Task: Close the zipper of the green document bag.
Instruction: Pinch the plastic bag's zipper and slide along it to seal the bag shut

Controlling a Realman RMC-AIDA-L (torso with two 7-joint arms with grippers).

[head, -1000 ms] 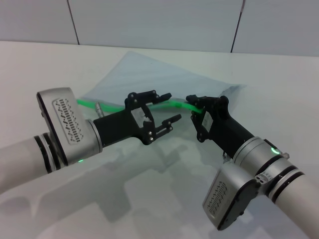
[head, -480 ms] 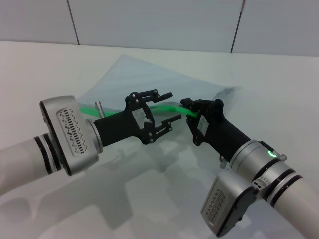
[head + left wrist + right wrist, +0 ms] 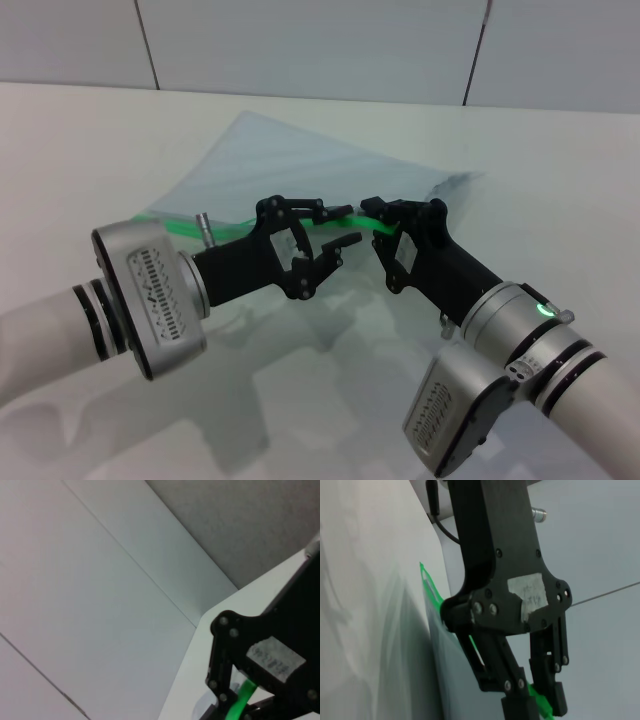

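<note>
The green document bag (image 3: pixel 290 165) lies flat on the white table, with its near long edge lifted. Along that edge runs the bright green zipper (image 3: pixel 180 225). My left gripper (image 3: pixel 345 226) is at the middle of the strip, open, one finger above it and one below, with a small gap. My right gripper (image 3: pixel 385 222) faces it and is shut on the zipper's right end. The right wrist view shows the right gripper's fingers holding the zipper (image 3: pixel 427 580). The left wrist view shows a short piece of the zipper (image 3: pixel 241 700) inside black gripper parts.
The white table (image 3: pixel 520 150) spreads on all sides, and a panelled grey wall (image 3: pixel 300 40) stands behind it. Both arms cross the near part of the table and meet at the bag's front edge.
My left gripper's fingers have narrowed around the zipper, and that arm has shifted slightly down and right. The right gripper moved a little left early on, then stayed.
</note>
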